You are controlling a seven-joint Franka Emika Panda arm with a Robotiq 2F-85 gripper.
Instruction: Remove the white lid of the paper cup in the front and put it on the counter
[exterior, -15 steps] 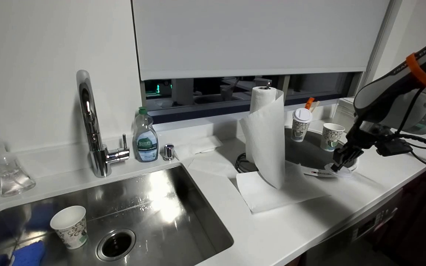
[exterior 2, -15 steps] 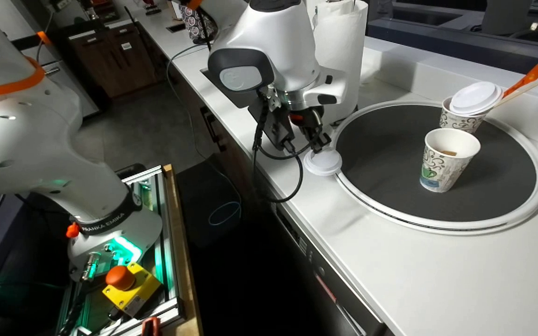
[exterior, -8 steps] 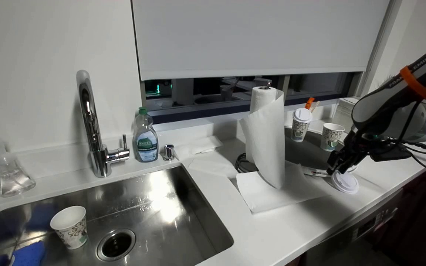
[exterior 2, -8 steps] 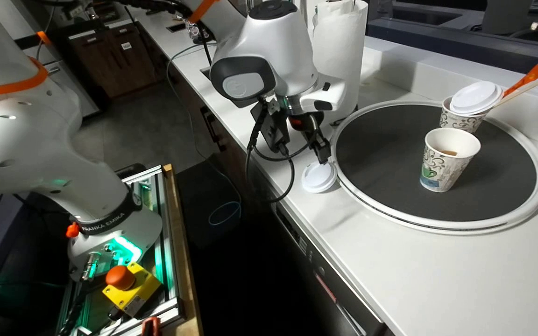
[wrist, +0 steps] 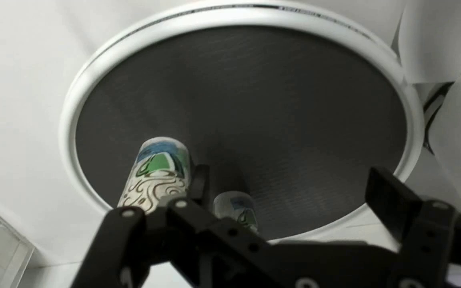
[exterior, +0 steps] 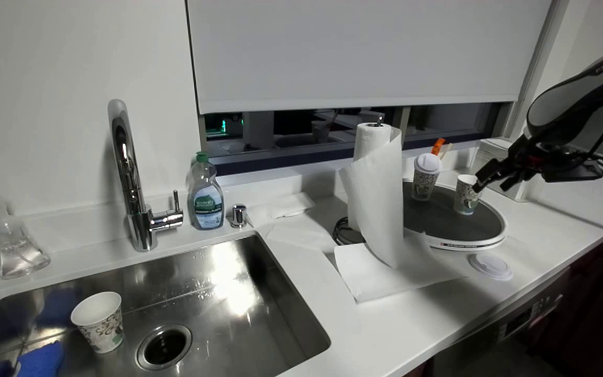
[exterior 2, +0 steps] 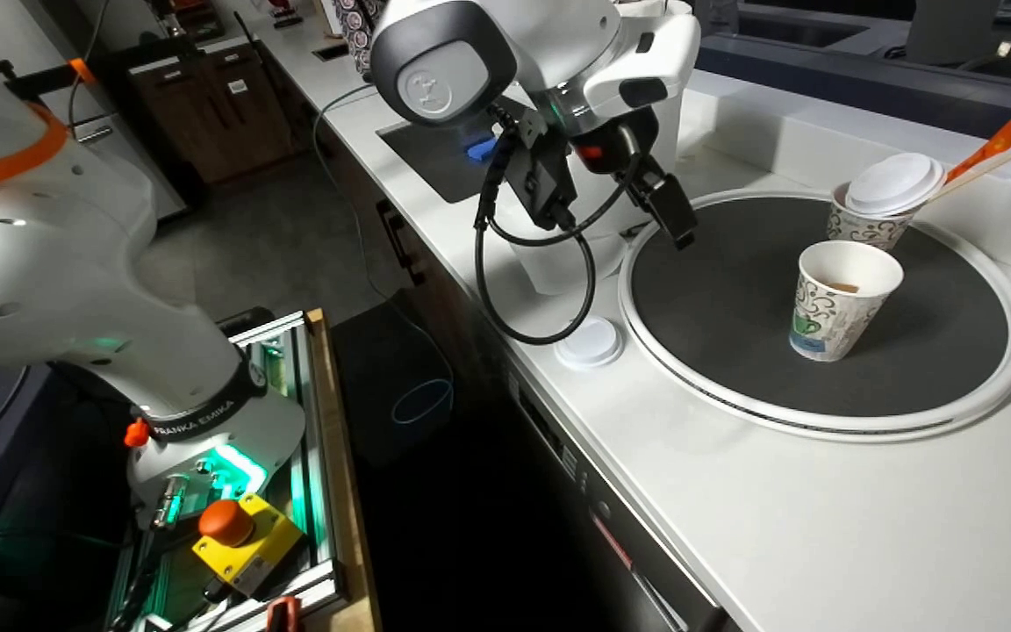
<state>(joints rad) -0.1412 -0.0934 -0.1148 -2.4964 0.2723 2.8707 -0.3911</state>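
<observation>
In both exterior views the flat round white plastic lid (exterior 2: 591, 342) lies on the smooth white tabletop (exterior 2: 672, 474) near the front edge; I'd guess the looping black cable (exterior 2: 481, 268) could brush it off should the white arm (exterior 2: 558, 44) dip. Raised well apart, the black two-fingered claw (wrist: 293, 186) gapes wide, holding nothing; a careless sweep might tip the open patterned paper cup (exterior 2: 835, 307) across the round dark-grey tray (exterior 2: 734, 290). The tall white paper-towel roll (exterior: 377, 199) hems the left; farthest, a white-lidded patterned paper cup (exterior: 425, 180) could be bumped too.
</observation>
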